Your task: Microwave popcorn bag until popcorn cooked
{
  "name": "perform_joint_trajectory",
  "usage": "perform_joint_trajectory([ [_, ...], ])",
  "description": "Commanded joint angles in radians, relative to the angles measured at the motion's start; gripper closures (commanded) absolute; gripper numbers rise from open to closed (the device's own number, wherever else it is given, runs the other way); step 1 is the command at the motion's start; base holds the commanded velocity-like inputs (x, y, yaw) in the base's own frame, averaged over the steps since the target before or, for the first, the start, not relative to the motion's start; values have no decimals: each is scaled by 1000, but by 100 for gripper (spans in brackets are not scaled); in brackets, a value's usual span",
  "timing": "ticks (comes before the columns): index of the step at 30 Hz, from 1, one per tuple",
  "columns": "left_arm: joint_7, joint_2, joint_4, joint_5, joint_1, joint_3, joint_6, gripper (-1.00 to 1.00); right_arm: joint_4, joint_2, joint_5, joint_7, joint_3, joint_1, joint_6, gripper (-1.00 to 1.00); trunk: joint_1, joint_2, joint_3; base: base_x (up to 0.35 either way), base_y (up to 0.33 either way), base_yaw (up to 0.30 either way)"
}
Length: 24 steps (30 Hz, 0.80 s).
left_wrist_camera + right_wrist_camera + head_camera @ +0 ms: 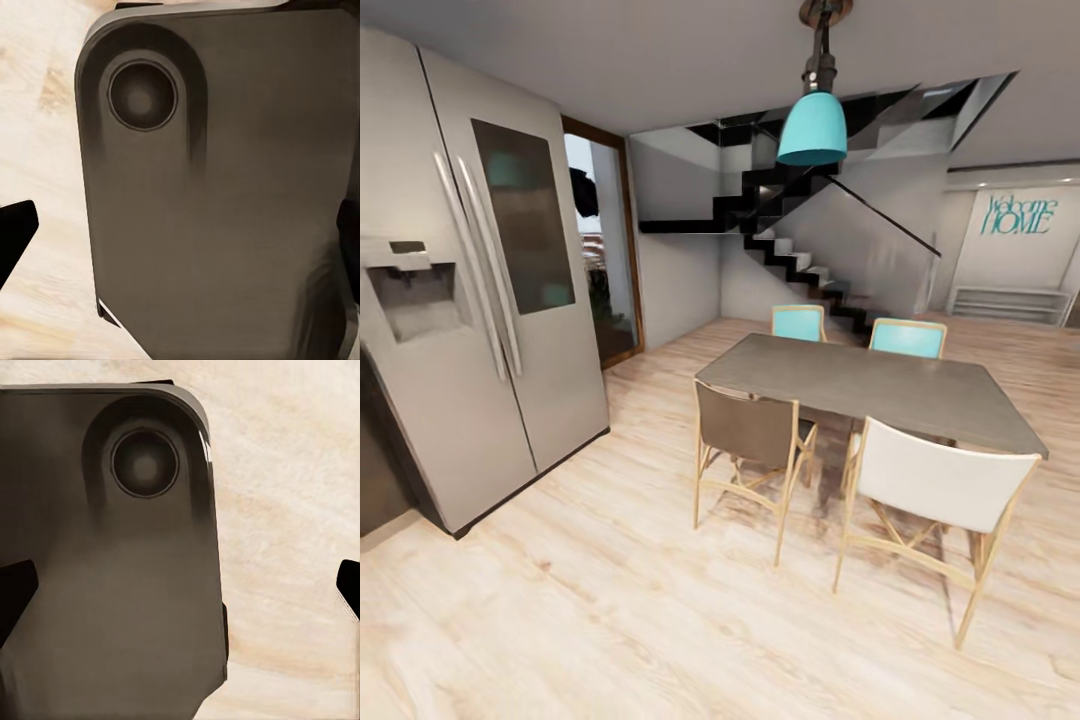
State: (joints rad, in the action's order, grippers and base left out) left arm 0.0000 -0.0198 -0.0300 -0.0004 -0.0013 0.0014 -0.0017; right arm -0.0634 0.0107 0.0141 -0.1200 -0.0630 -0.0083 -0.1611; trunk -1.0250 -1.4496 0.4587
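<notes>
Your head camera faces a dining area: a tall brushed-steel double-door fridge (pixel 480 290), a grey rectangular table (pixel 880 385) ringed by four wooden-framed chairs, a turquoise pendant lamp (pixel 812 128) and a black staircase (pixel 790 250) over pale wood plank flooring (pixel 610 620). Each wrist camera looks past dark fingertips (pixel 15 232) (pixel 15 589) set wide apart, both jaws empty, at a dark grey rounded robot base panel (pixel 225 202) (pixel 105 570).

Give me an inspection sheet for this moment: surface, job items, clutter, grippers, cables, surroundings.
Surface: pale wood plank floor; grey rectangular dining table bare on top.
Job's things: nothing seen.
Clutter: nothing seen.
Grippers: left gripper and right gripper open, dark fingertips apart, over the robot's grey base panel.
Cables: nothing seen.
Surroundings: steel double-door fridge, four chairs, teal pendant lamp, black staircase.
</notes>
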Motion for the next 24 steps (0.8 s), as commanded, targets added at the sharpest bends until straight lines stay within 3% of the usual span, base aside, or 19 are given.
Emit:
perform_joint_trajectory([
  [1,0,0,-1,0,0,0,0,-100,-3,0,1,-1,-6,-1,-8,-100,0,0,1,0,0,265],
  [24,0,0,-1,-1,0,0,0,-100,15,0,1,-2,-4,-1,-8,-100,0,0,1,0,0,265],
])
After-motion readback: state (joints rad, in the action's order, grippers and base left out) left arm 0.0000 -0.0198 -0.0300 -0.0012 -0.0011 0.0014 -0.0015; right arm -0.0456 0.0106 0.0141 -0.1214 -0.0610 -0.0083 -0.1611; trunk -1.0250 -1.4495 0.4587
